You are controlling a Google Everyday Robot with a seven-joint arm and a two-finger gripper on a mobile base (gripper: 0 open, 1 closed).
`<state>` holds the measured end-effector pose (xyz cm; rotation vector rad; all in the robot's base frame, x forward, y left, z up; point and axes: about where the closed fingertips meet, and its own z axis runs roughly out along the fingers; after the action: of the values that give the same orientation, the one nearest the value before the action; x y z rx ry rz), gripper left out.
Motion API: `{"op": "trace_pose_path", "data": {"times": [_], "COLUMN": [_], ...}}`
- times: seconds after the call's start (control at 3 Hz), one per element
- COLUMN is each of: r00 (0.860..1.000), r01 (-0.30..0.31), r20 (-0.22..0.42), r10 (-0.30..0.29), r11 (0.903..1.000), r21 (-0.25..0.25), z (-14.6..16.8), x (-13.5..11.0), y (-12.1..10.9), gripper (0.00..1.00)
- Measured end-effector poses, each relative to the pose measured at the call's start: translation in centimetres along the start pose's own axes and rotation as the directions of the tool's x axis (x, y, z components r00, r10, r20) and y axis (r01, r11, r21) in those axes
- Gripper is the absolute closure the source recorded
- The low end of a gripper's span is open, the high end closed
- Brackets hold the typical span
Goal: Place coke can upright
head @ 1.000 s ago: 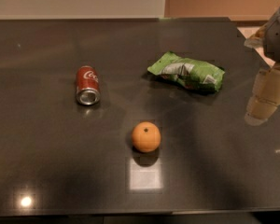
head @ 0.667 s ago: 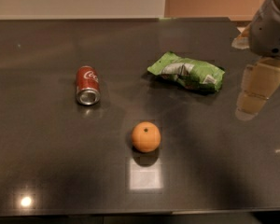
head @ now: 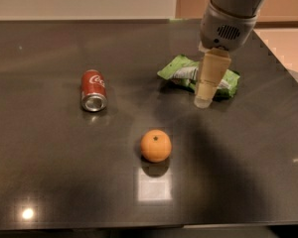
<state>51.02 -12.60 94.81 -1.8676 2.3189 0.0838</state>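
Note:
The red coke can [head: 93, 90] lies on its side on the dark table [head: 49, 172] at the left, its silver end facing the camera. My gripper [head: 204, 101] hangs from the arm at the upper right, in front of the green snack bag [head: 180, 72]. It is well to the right of the can and holds nothing that I can see.
A round orange [head: 156, 145] sits near the middle front, between the can and the gripper. The green snack bag lies at the back right, partly hidden by the gripper. The table's right edge [head: 283, 68] runs close behind the arm.
The arm and gripper have moved left from the table's right edge to in front of the snack bag. The can, orange and bag have not moved.

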Motion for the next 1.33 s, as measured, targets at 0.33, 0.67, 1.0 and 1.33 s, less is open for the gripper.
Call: {"op": "trace_pose_path", "data": {"times": [0.33,0.67,1.0,1.33], "r00": [0.998,0.991,0.982,0.973], "r01": [-0.049,-0.112,-0.162,-0.216], "r20": [-0.031,-0.075,-0.094,-0.083], "r10": [0.049,0.113,0.165,0.216], "r11": [0.9988,0.9935,0.9861,0.9764], "r21": [-0.001,0.021,0.035,0.016], "z": [2.6,4.7,5.9,6.4], "x": [-3.5,-6.2,-9.0,-11.9], "y": [-1.3,-2.1,-2.4,-2.8], "gripper": [0.0,0.0,0.0,0.0]}}
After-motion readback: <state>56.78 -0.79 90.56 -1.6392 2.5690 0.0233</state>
